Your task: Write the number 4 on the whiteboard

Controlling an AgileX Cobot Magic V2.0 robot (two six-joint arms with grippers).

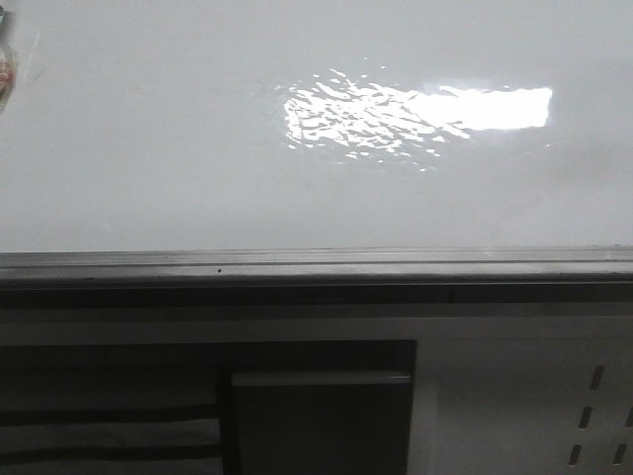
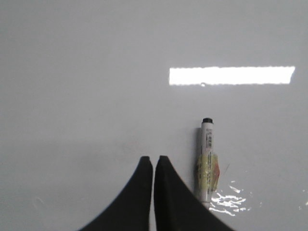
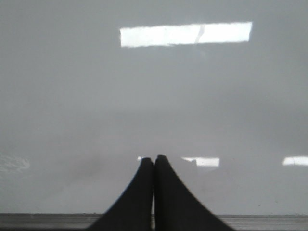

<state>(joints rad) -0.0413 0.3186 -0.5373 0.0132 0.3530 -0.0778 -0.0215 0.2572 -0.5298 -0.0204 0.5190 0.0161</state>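
The whiteboard [image 1: 198,148] fills about the upper half of the front view, glossy white with rippled glare and a grey edge rail [image 1: 316,265] along its near side. No number 4 shows on it in any view. In the left wrist view a white marker [image 2: 207,159] with yellow tape round its barrel lies on the board [image 2: 96,72], just beside my left gripper [image 2: 153,159], which is shut and empty. My right gripper [image 3: 154,158] is shut and empty over the board [image 3: 144,96] near its edge rail [image 3: 269,221]. Neither gripper shows in the front view.
Below the rail in the front view are a dark recess with a grey panel [image 1: 321,421] and a white perforated panel [image 1: 593,416] at the right. Something coloured shows at the far left edge [image 1: 8,69].
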